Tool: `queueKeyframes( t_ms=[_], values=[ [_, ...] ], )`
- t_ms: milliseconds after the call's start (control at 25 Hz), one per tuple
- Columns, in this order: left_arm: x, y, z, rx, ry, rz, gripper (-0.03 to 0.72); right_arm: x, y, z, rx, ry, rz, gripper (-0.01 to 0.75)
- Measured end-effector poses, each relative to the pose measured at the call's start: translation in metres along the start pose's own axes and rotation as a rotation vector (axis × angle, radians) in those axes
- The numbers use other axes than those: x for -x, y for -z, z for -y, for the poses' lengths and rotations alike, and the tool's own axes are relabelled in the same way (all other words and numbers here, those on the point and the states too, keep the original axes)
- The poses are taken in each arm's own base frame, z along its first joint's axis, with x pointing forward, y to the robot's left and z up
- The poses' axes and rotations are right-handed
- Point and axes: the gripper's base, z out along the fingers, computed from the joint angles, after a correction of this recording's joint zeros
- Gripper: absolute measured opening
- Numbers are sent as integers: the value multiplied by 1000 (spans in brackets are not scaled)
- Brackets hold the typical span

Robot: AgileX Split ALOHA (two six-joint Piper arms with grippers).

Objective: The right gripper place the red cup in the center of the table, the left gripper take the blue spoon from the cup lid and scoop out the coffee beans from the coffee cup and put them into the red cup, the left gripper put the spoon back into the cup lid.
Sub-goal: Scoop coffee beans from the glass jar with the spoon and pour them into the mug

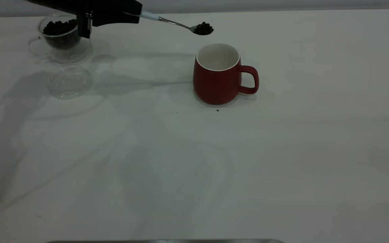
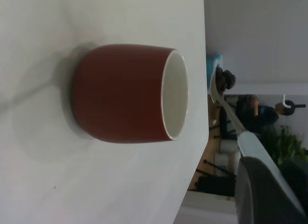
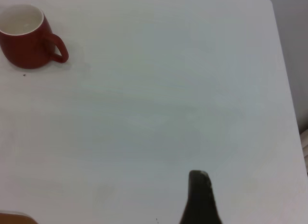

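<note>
The red cup [image 1: 218,76] stands upright near the middle of the table [image 1: 194,162], handle to the right, and looks empty inside. My left gripper [image 1: 137,15] is shut on the pale handle of the blue spoon [image 1: 177,23] and holds it level in the air. The spoon's bowl carries coffee beans [image 1: 203,28] just above and behind the cup's rim. In the left wrist view the loaded spoon [image 2: 226,108] hangs beside the mouth of the red cup [image 2: 125,94]. The coffee cup [image 1: 61,37] with beans stands far left, the empty cup lid [image 1: 70,81] in front of it. The right gripper [image 3: 199,197] hovers far from the red cup [image 3: 29,38].
A few dark specks [image 1: 217,110] lie on the table in front of the red cup. The table's far edge runs just behind the coffee cup and the spoon.
</note>
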Motion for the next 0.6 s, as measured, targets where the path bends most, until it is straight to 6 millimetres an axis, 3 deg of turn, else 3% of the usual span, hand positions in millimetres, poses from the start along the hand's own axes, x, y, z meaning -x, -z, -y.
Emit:
queueKeyframes(
  t_ms=[600],
  values=[
    [-5,-19,7,-3,-196,-51,124,0,0,0,0,0,0,590]
  ],
)
